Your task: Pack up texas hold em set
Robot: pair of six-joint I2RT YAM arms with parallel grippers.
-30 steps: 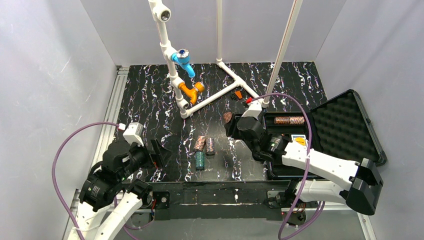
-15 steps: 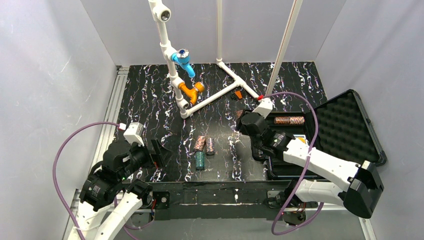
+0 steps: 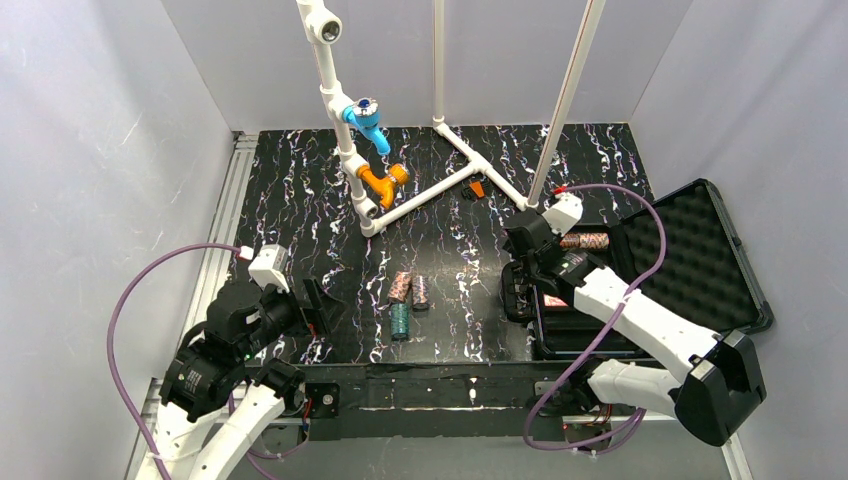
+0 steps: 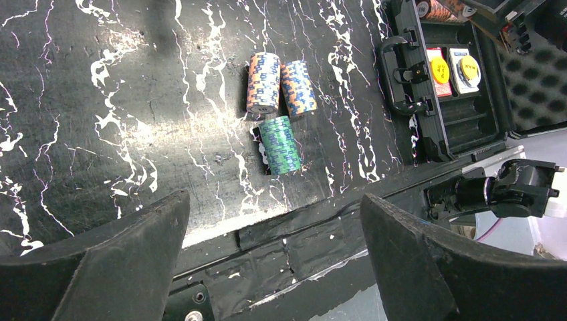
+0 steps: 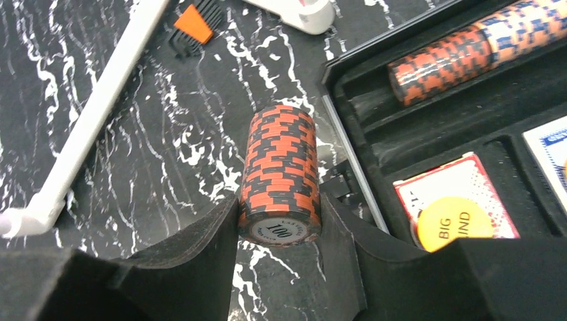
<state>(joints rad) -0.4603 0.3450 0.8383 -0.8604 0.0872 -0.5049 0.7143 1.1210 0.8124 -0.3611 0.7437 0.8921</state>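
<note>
Right fingers (image 5: 200,247) swung to case (image 3: 690,250), clamping chip stack (image 5: 281,174), axis along them | left fingers (image 4: 120,267) wide, empty

The left arm (image 3: 215,350) and right arm (image 3: 645,322) pair white link shells with black joint housings. A purple cable (image 3: 112,325) loops off each, and the fingers (image 4: 114,267) are matte black wedges.

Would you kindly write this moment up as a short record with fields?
Right gripper: fingers shut on a red-orange chip stack, just outside the case
Left gripper: open, holding nothing
Case: open, lid laid back
In case: one chip row, card decks
Loose on table: two orange-blue stacks, one teal stack
</note>
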